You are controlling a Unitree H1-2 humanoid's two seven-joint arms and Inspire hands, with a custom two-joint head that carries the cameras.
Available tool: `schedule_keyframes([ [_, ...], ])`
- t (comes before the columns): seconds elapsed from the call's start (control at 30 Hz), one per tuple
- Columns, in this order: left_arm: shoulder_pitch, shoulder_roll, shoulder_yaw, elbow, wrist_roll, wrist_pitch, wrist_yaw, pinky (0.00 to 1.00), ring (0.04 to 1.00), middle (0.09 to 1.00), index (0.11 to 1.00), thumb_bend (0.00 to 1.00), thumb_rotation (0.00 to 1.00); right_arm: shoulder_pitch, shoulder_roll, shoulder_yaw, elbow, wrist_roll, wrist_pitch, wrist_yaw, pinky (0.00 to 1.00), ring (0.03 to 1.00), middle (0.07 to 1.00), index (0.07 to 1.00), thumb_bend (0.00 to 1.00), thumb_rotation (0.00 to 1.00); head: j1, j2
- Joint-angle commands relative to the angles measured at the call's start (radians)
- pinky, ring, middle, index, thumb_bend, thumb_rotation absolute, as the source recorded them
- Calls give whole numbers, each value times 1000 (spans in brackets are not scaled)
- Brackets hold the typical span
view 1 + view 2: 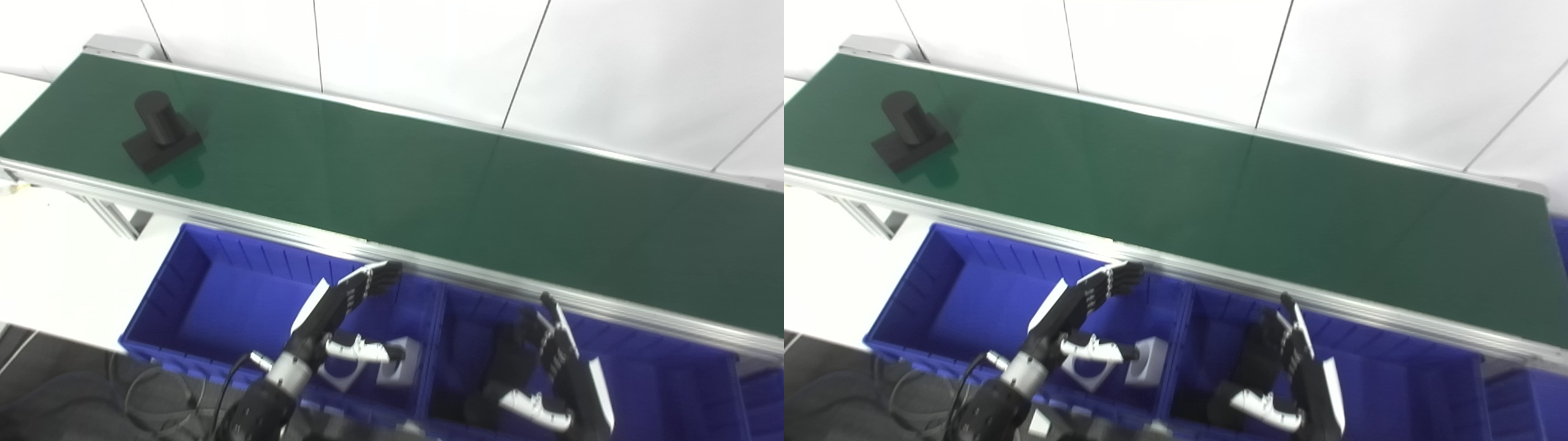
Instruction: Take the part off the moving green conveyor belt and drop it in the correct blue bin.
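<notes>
A black part [160, 130], a short cylinder upright on a square base, rides at the far left of the green conveyor belt [429, 177]. My left hand [340, 309] is open and empty, held over the left blue bin [202, 275] near the belt's front rail. My right hand [560, 361] is open and empty over the middle blue bin [661, 386]. Both hands are far to the right of the black part.
The left bin holds a grey part [373, 362] with a round hole. A dark part [502, 361] lies in the middle bin, partly hidden by my right hand. A third blue bin's edge [762, 392] shows at far right. Cables [147, 392] lie at lower left.
</notes>
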Motion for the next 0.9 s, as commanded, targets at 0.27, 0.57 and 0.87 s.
schedule_keyframes([
  [0.27,-13,3,-7,29,-13,-48,28,819,836,830,802,912,181,-6,6,-1,39,-18,-113,-6,860,866,879,974,851,198,1,-75],
  [0.57,-19,12,-21,39,-11,-48,54,751,802,812,783,918,123,-16,11,-3,74,-23,-137,-9,846,864,870,966,860,189,-4,-118],
  [0.87,-29,10,-25,59,-51,-48,39,701,762,785,762,938,96,-25,13,-9,101,-28,-168,-20,849,868,873,963,868,156,18,-150],
])
